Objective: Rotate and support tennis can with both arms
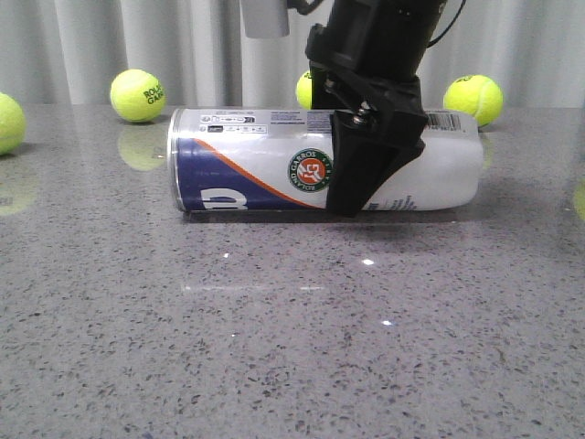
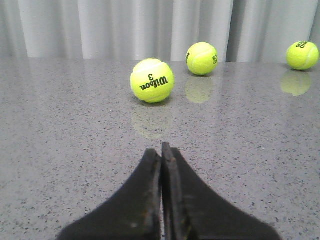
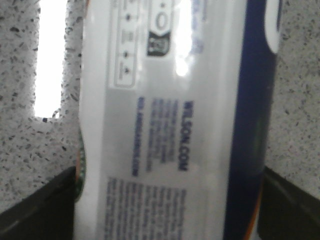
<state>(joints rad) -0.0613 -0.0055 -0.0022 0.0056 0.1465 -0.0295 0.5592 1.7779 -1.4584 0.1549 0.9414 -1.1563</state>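
Note:
The tennis can (image 1: 247, 160) lies on its side on the grey speckled table (image 1: 274, 347), navy end and silver rim to the left, white end to the right. My right gripper (image 1: 356, 174) comes down from above over its middle, just right of the round emblem, and one black finger (image 1: 361, 178) lies across the front of the can. In the right wrist view the can (image 3: 165, 125) fills the gap between both fingers (image 3: 40, 210), which are still open around it. My left gripper (image 2: 161, 150) is shut and empty, low over bare table, and does not show in the front view.
Tennis balls lie at the back of the table: one at the left (image 1: 137, 95), one at the left edge (image 1: 7, 122), one behind the can (image 1: 306, 90), one at the right (image 1: 473, 98). Three balls (image 2: 152, 80) lie ahead of the left gripper. A grey curtain hangs behind.

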